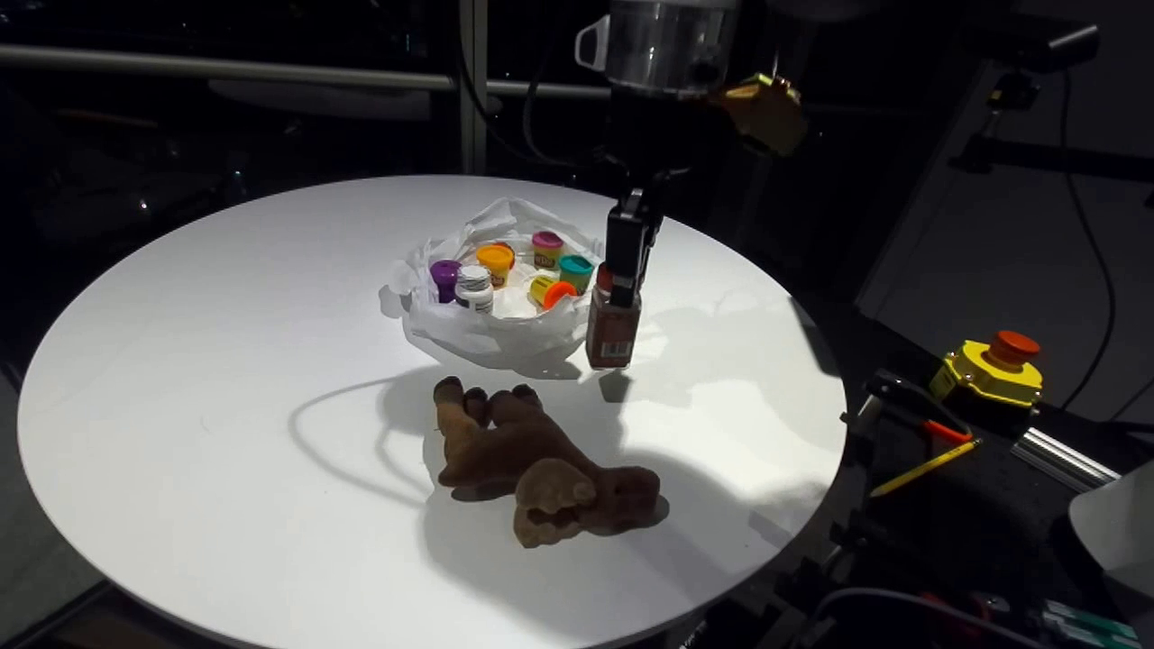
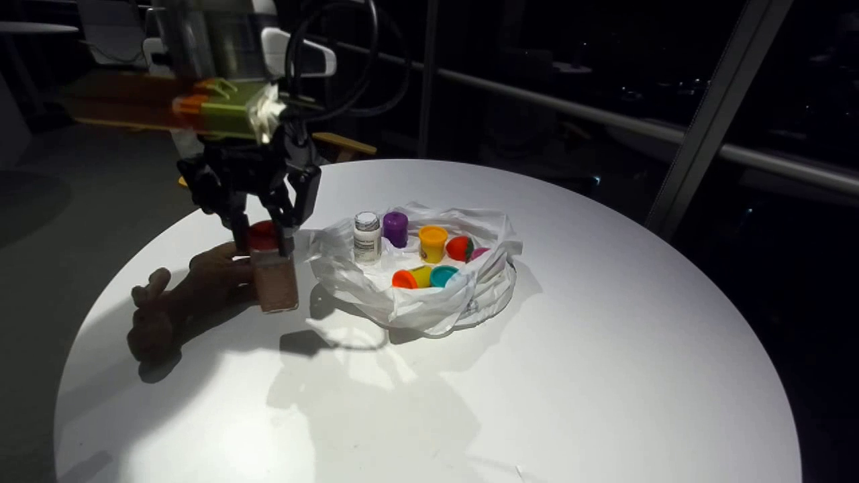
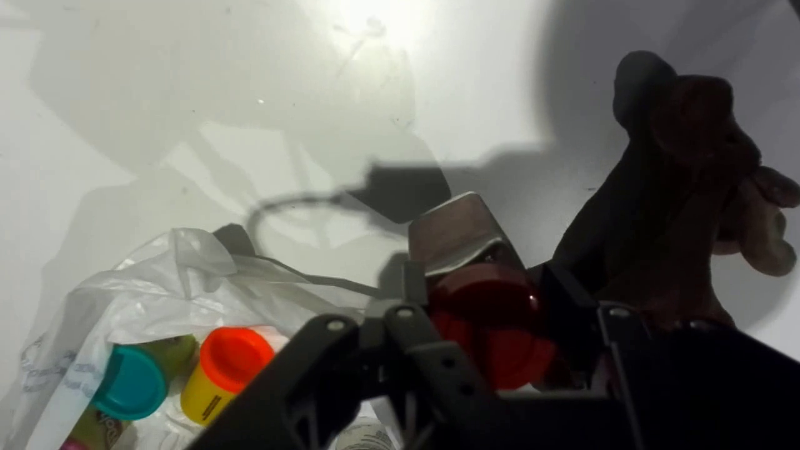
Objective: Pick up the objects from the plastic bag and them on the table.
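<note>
Currently, in an exterior view, the gripper (image 1: pixel 620 288) grasps a red-brown bottle (image 1: pixel 613 338) by its red cap (image 1: pixel 605 280), holding it nearly upright above the table (image 1: pixel 198 379), just beside the plastic bag (image 1: pixel 496 336). The brown plush toy (image 1: pixel 518 447) lies on the table, apart from the bag. Inside the bag are a purple cup (image 1: pixel 444 281), a white bottle (image 1: pixel 474 290), a yellow-orange tub (image 1: pixel 495 263), a pink-lidded tub (image 1: pixel 546 251), a teal-lidded tub (image 1: pixel 575 272) and a tipped tub (image 1: pixel 550 292) with a red-orange lid.

In an exterior view, the fingers (image 2: pixel 239 233) clamp the cap from both sides, the toy partly behind the bottle; a red piece (image 2: pixel 458 249) with green sits in the bag.

In the wrist view, the bottle hangs between the bag at lower left and the toy at right.
</note>
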Controlling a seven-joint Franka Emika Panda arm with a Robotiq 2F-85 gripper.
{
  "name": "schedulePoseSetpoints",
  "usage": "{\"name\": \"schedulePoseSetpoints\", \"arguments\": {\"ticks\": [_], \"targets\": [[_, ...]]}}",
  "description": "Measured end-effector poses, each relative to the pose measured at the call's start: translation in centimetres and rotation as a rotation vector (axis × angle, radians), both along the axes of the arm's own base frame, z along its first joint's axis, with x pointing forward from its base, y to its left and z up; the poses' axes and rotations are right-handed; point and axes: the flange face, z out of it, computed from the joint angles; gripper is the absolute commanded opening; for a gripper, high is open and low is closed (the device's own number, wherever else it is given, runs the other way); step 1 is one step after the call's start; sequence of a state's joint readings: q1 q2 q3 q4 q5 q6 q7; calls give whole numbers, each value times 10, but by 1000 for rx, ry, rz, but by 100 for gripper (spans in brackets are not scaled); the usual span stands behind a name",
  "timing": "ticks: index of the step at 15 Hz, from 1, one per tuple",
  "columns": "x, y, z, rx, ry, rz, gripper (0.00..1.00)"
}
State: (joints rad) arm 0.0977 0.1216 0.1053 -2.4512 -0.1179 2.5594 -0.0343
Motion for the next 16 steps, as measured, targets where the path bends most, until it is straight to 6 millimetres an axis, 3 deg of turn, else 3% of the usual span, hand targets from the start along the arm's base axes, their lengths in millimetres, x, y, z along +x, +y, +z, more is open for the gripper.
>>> {"name": "schedulePoseSetpoints", "arguments": {"ticks": [4,5,6,8,11,16], "targets": [[0,8,-45,-24,-68,22,24],[0,8,-52,-29,-71,23,40],[1,8,-53,-30,-82,22,74],[3,9,-51,-28,-86,19,80],[16,13,-27,23,-113,-9,100],[62,17,42,66,-124,-31,100]]}}
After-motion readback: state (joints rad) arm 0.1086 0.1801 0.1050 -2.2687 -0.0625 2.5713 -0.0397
